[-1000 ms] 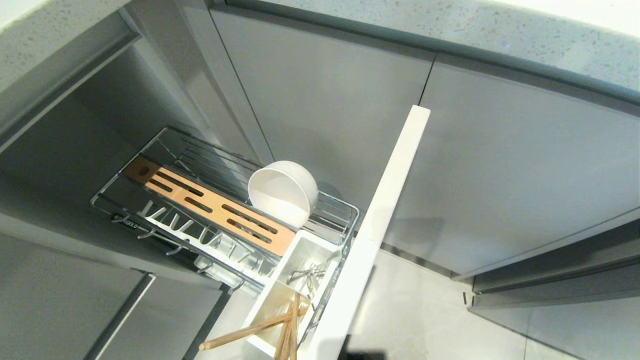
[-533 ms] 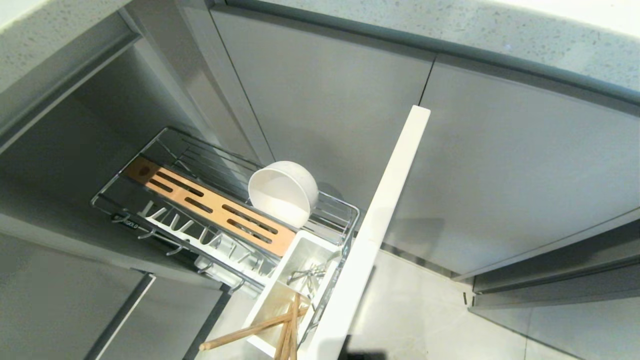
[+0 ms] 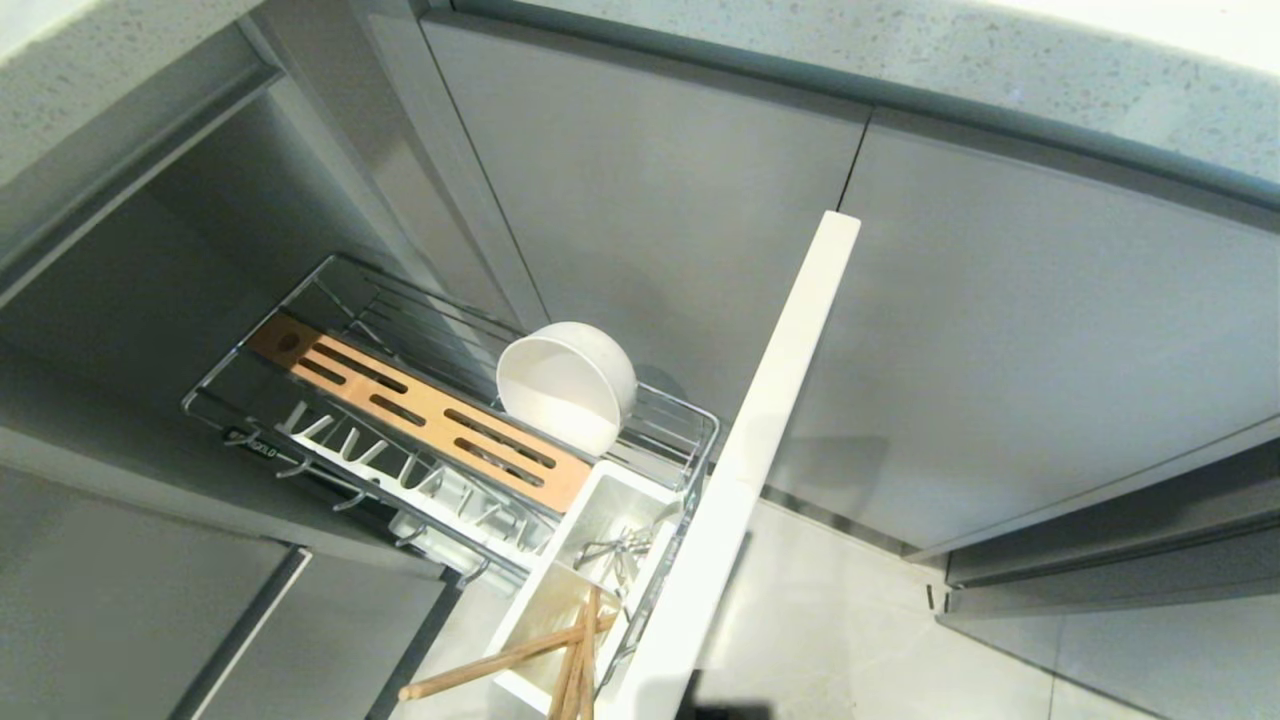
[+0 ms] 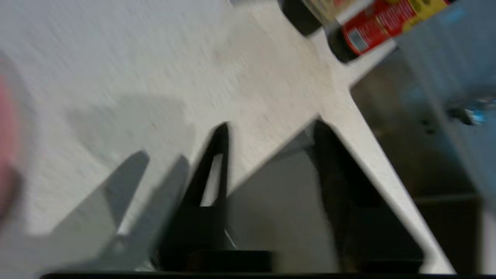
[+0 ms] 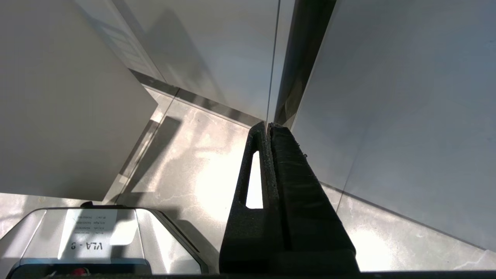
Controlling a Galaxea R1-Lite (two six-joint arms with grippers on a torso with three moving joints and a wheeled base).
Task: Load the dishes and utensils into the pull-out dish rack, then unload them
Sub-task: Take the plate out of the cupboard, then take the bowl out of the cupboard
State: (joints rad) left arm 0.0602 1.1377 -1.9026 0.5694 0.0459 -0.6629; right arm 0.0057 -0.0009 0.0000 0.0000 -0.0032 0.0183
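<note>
Left gripper: part open, empty, above the desk; pink plate off to its side. Right gripper: closed, parked.

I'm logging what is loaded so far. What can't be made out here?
- Tub contents: head view, chopsticks cut by the picture's edge; the metal piece is too small to name.
- Counter: left wrist view, blurred; the pink shape is cut by the edge.
- Both hands: outside the head view.
</note>
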